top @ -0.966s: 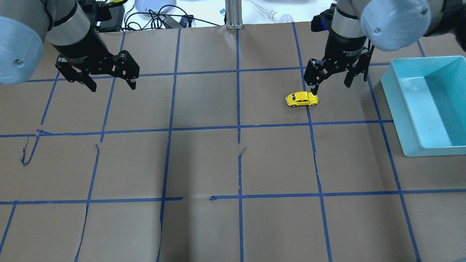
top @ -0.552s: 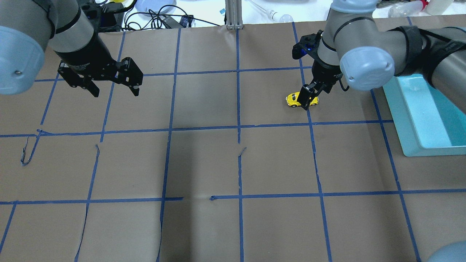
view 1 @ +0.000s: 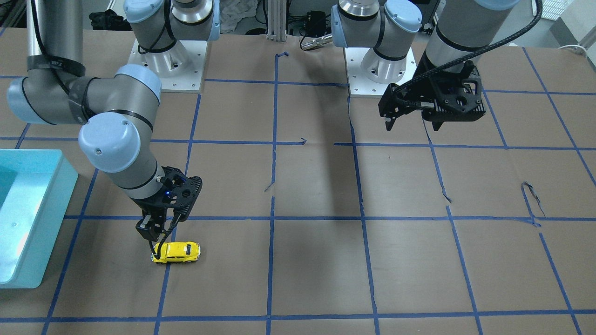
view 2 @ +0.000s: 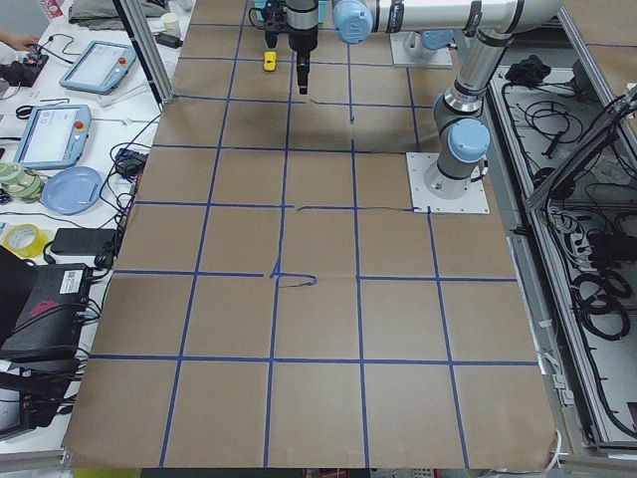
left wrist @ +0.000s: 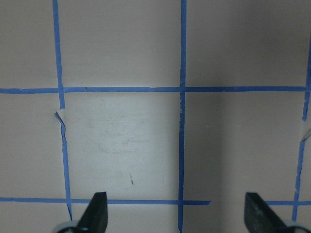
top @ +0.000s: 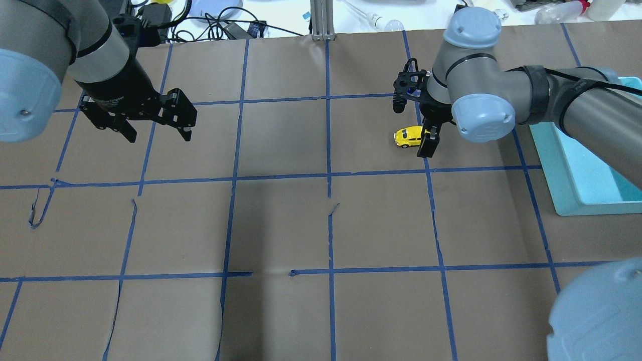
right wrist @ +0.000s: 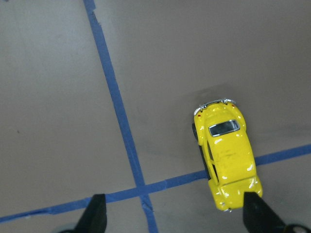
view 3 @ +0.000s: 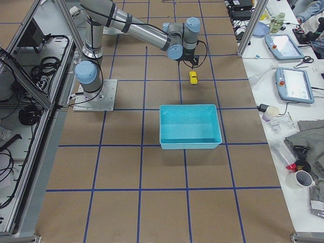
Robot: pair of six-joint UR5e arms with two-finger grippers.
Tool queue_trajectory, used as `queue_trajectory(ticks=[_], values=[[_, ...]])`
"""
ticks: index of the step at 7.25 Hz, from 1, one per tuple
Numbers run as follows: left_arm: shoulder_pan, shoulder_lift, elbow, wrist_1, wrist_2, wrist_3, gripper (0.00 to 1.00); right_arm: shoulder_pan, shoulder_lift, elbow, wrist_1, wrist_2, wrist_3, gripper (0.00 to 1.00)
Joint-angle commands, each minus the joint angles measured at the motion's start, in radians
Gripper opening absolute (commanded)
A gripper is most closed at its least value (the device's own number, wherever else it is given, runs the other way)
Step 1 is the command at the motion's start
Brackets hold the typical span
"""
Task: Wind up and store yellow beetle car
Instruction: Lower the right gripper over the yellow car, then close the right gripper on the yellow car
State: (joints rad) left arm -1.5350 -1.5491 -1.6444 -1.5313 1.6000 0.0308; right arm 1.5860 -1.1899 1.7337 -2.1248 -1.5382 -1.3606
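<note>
Yellow beetle car (right wrist: 227,158), right arm (top: 551,98) bent down, its fingers (right wrist: 95,213) spread wide over it.

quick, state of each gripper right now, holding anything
Left gripper: open, empty.
Right gripper: open, low over the tiny yellow beetle toy car, not gripping it.

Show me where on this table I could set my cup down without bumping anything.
The middle columns of the table between the left gripper and the right gripper are bare, as are the squares between both grippers and the robot's bases. It is crowded on the robot's right: that gripper hangs at the yellow beetle car, with the teal bin beyond.
</note>
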Motion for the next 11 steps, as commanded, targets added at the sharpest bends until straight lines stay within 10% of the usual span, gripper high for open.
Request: queue_trajectory(ticks=[1,9,11], values=[[0.003,0.006,-0.02,0.0,-0.005,0.003,1.0,-0.001,0.056,-0.031,-0.033,0.0,-0.243,1.0],[0.006,0.018,-0.025,0.002,0.003,0.06,1.0,-0.001,0.174,-0.1,-0.067,0.003,-0.212,1.0],[0.006,0.018,-0.025,0.002,0.005,0.06,1.0,-0.001,0.179,-0.103,-0.069,0.001,-0.218,0.81]])
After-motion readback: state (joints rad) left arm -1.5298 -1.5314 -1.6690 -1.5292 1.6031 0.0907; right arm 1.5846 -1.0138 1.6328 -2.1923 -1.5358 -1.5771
